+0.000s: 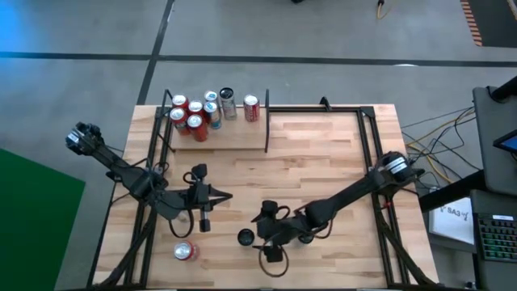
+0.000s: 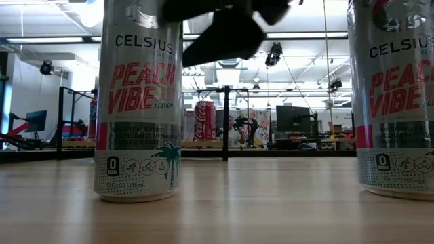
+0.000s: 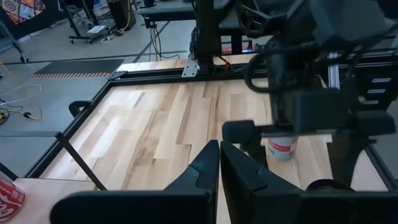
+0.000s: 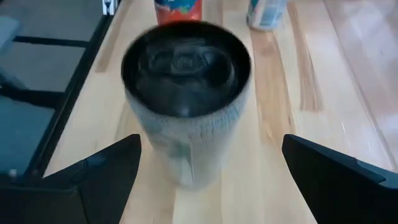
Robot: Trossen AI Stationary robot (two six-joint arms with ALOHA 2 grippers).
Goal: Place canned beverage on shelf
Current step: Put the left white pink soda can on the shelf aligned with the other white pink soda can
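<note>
Black-top can (image 4: 185, 99) upright on table (image 1: 323, 153), well clear of shelf (image 1: 234, 133); right gripper (image 4: 208, 165) spread wide beside it, not touching. Left gripper (image 3: 219, 163) pinched closed, empty, nearer shelf.

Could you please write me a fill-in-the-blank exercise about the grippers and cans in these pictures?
1. The right gripper holds its fingers ____ on either side of the upright dark-topped metal can.
2. The left gripper hangs over the table with its fingers ____.
3. In the high view, the cluster of metal cans stands on the light wood plank shelf, on the picture's ____ side of the black upright divider rod.

Missing words: open; shut; left.
</note>
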